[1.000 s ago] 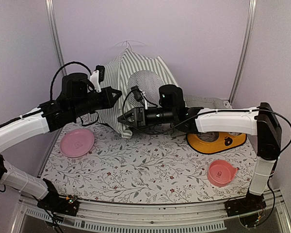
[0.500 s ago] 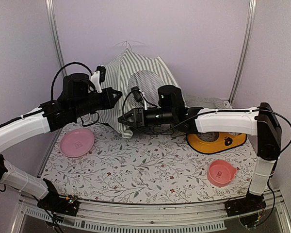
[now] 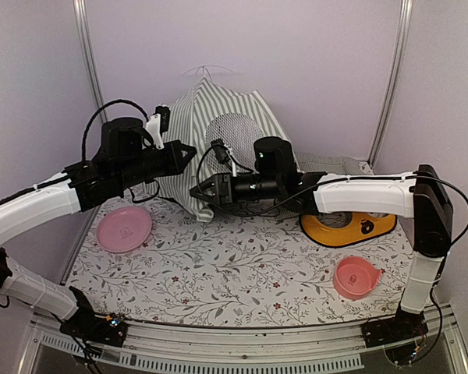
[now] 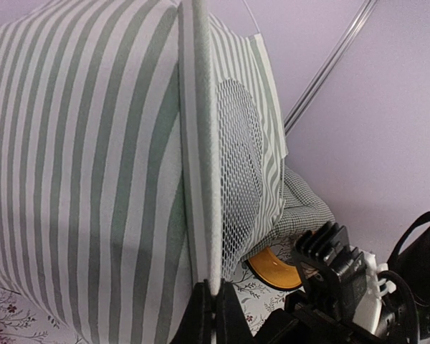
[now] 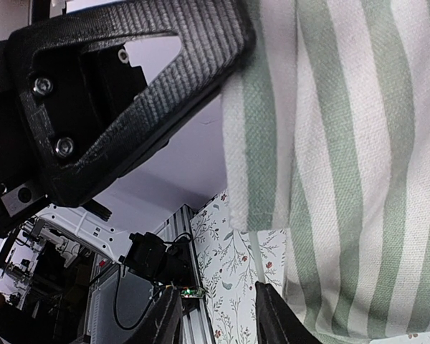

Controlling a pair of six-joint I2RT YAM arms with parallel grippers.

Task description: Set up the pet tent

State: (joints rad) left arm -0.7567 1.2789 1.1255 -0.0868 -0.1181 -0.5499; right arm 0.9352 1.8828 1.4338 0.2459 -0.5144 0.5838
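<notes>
The pet tent [image 3: 210,117], striped grey-green and white with a white mesh door [image 3: 238,128], stands slumped against the back wall. My left gripper [image 3: 186,153] is at its left front edge. In the left wrist view the left gripper [image 4: 213,312] is shut on the tent's [image 4: 93,143] white folded front seam. My right gripper [image 3: 199,189] sits low at the tent's front corner, just below the left one. In the right wrist view it [image 5: 218,315] stands open under the striped fabric [image 5: 358,143]. A thin white pole [image 5: 254,265] comes out of the hem and ends at one finger [image 5: 272,315].
A pink plate [image 3: 124,228] lies front left on the floral mat [image 3: 234,265]. A pink bowl [image 3: 356,276] sits front right, a yellow-orange dish [image 3: 347,226] behind it. A green-checked cushion [image 3: 335,165] lies right of the tent. Walls close in on both sides.
</notes>
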